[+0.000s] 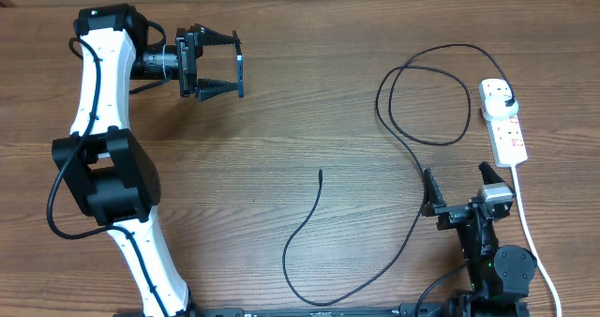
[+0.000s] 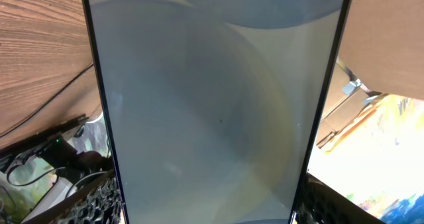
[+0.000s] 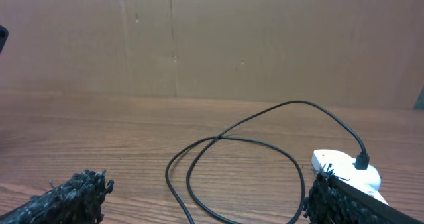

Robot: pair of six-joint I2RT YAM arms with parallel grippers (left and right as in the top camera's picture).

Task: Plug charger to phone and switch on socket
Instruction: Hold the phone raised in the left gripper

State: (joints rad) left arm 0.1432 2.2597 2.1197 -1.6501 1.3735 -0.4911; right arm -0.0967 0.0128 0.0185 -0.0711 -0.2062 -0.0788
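The left hand (image 1: 230,68) is clamped across a slim rectangular phone with dark edges and a pale blue-grey screen (image 2: 212,118). One black textured finger (image 2: 99,197) sits against each long side. In the left wrist view the screen fills about half the frame. From overhead the phone shows only as a thin dark bar between the fingertips, so it seems to be held on edge above the brown wood-grain worktop (image 1: 309,120), left of its centre, toward the back.

The right hand (image 1: 456,172) sits near the front right with its fingers spread wide and nothing between them.

The long thin black charger cable (image 1: 318,193) passes just beside that hand's left finger. Its free tip (image 1: 321,173) lies mid-worktop, well apart from the phone. From the tip it sweeps toward the front edge, then runs back past the right hand into a loose loop. Its white plug (image 3: 362,161) sits in the far end of the white oblong power strip (image 1: 504,120), which lies just beyond the right hand. The strip's white cord (image 1: 527,228) trails toward the front edge.

There is one phone, one charger and one power strip. The strip's reddish switches are too small to count.
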